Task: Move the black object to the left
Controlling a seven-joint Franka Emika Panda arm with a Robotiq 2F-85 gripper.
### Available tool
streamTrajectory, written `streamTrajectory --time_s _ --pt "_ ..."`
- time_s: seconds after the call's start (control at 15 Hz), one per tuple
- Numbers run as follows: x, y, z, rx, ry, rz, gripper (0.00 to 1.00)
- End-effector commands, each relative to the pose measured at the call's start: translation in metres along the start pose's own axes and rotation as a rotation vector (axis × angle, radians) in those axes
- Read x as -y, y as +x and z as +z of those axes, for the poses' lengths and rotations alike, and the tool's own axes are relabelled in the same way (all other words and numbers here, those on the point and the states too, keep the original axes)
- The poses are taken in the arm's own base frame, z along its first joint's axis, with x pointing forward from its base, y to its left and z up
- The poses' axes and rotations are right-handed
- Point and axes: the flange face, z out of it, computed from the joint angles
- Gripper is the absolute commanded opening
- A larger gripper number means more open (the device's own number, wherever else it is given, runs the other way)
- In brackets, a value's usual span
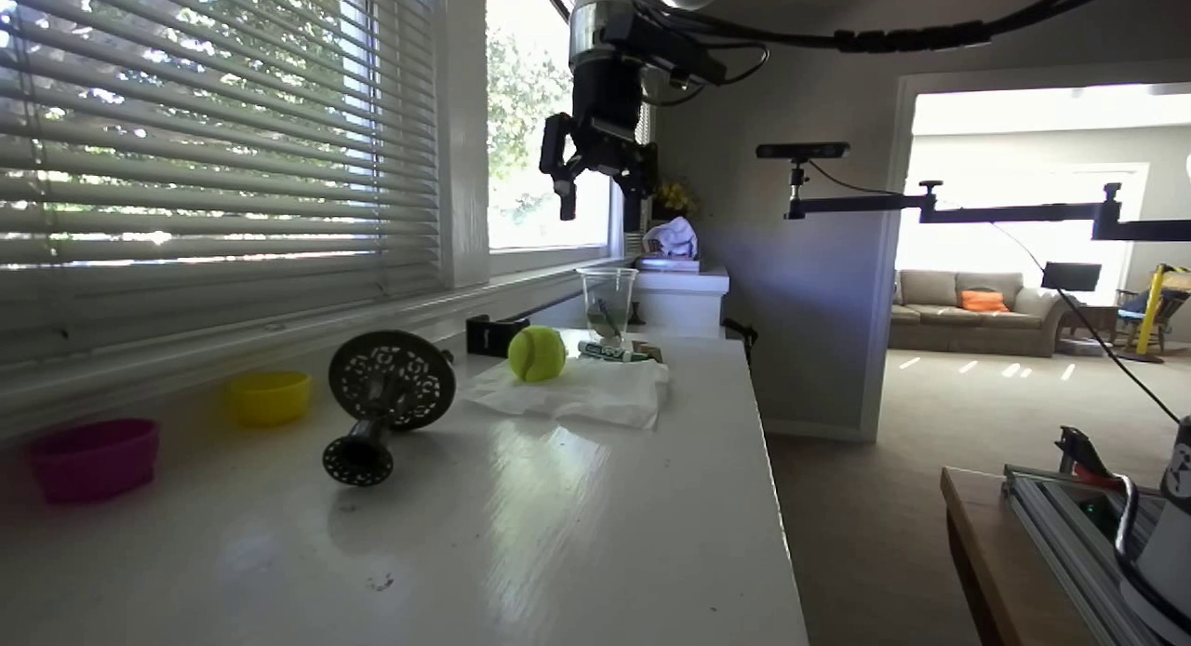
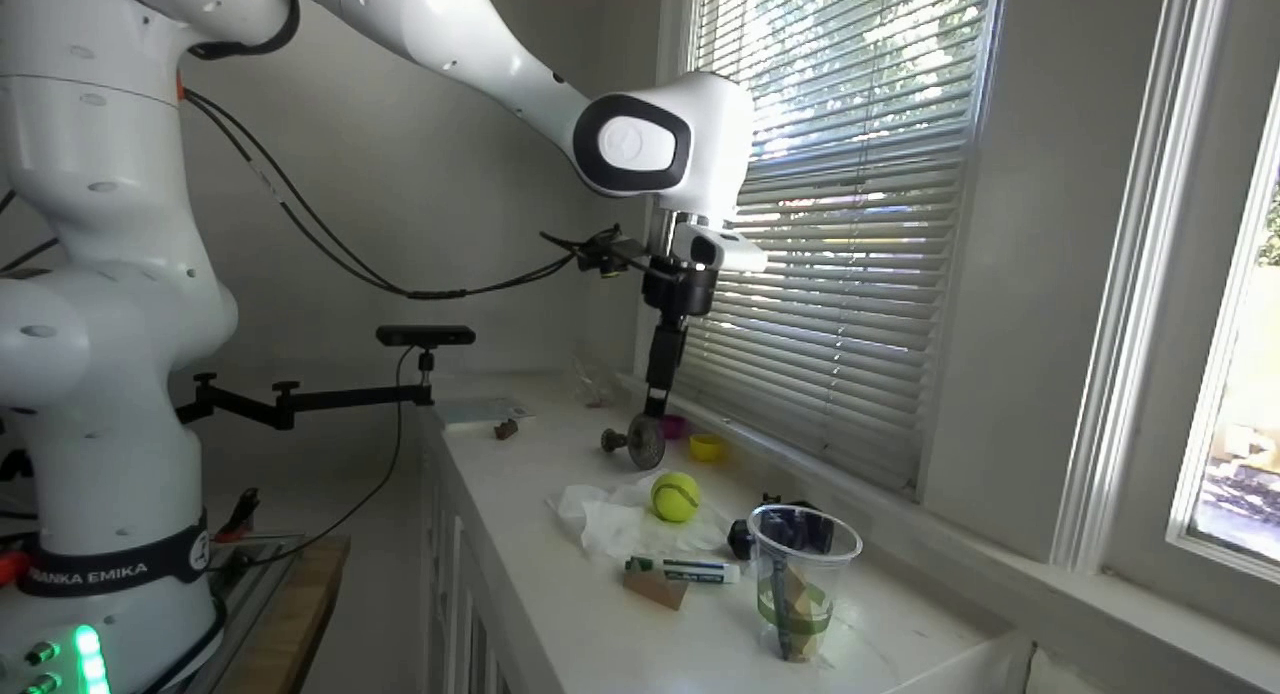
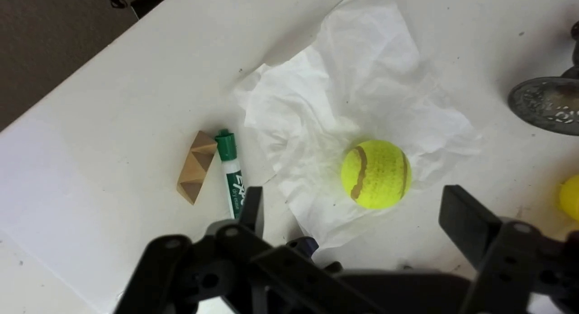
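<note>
My end effector (image 1: 600, 210) hangs well above the worktop (image 1: 595, 534), its fingers (image 3: 468, 225) pointing down and spread wide, with nothing in their grip. Below me, showing in the gap between those fingers in the wrist view, a yellow-green tennis ball (image 3: 376, 174) rests on a crumpled sheet of white paper (image 3: 307, 106). The black object (image 1: 486, 337) sits on the worktop below me as well, toward the window, near the ball and the sill (image 2: 1120, 614); in the wrist view my fingers get in the way, so its full outline is hidden. Down past one finger lies a green-capped marker (image 3: 233, 183), its lower end covered by that finger in the wrist view, and an angular wooden block (image 3: 195, 169) lies beside its cap; I cannot tell whether the two touch. Farther out on that side a clear plastic cup (image 2: 826, 580) stands upright near the black object, a dark stick and brown pieces showing through its wall. Out past my opposite finger, a dark metal piece with a pierced disc (image 1: 409, 376) lies on its side, then come a yellow bowl (image 1: 270, 399) and, beyond it, a purple bowl (image 1: 93, 460). A window blind (image 2: 850, 274) hangs alongside the worktop. Farthest from me, in an exterior view, a brown couch (image 1: 968, 329) with an orange cushion (image 1: 983, 300) stands in a sunlit room.
</note>
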Motion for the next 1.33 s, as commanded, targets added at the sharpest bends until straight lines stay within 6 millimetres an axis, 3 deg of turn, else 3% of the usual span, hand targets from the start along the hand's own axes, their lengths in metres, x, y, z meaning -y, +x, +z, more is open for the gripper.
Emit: streamTrajectory --time_s 0.0,0.4,0.67,0.93,1.27 --pt "-0.009 0.026 0.016 0.002 0.006 0.037 1.00" --pt "-0.020 0.087 0.049 -0.120 0.025 -0.001 1.00" --pt "-0.010 0.118 0.058 -0.183 0.021 -0.195 1.00" --pt "0.000 0.134 0.064 -0.190 0.012 -0.389 1.00" --pt "0.007 0.142 0.082 -0.159 0.012 -0.490 1.00"
